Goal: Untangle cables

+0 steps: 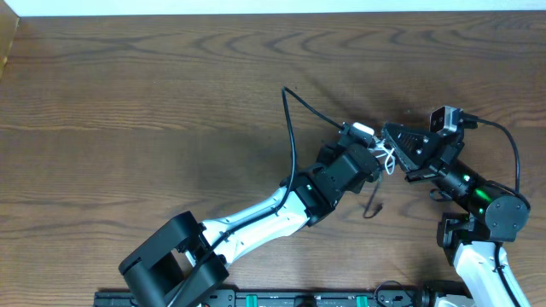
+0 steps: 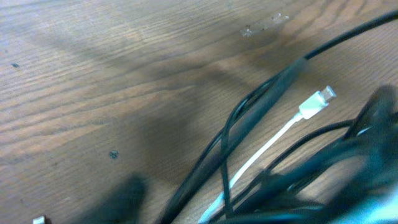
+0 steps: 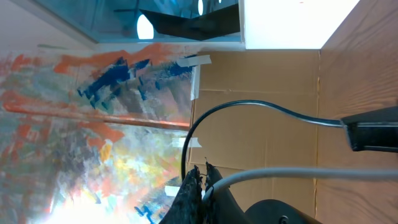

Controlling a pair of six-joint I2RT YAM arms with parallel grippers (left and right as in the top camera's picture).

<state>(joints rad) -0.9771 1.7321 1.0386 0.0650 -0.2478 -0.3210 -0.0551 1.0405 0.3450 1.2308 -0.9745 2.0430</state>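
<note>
— Cables (image 2: pixel 267 99) bunched right of centre above the table (image 1: pixel 128 102), and both arms are right on them!
— Left arm (image 1: pixel 256 213) reaches in from the near edge, right arm (image 1: pixel 486 200) from the near right corner. Their tips almost meet over the knot.
— Left gripper (image 1: pixel 372 159)?
— It sits right on the tangle, with cords running just under its camera. That view is blurred, though its jaws stand partly open.
— And the right gripper (image 3: pixel 199 177)?
— Jaws pressed together, tipped sideways. A pale cord runs out from the tips, so it's pinching that one.
— One black loop (image 1: pixel 290 136) swings out to the left of both grippers up in the air; it's the left arm's own camera cable.
— White cord (image 2: pixel 267 146) threads between the black ones, and its plug (image 2: pixel 318 101) sticks out above the wood.
— A short black end trails down from the bunch, nearer the front edge.
</note>
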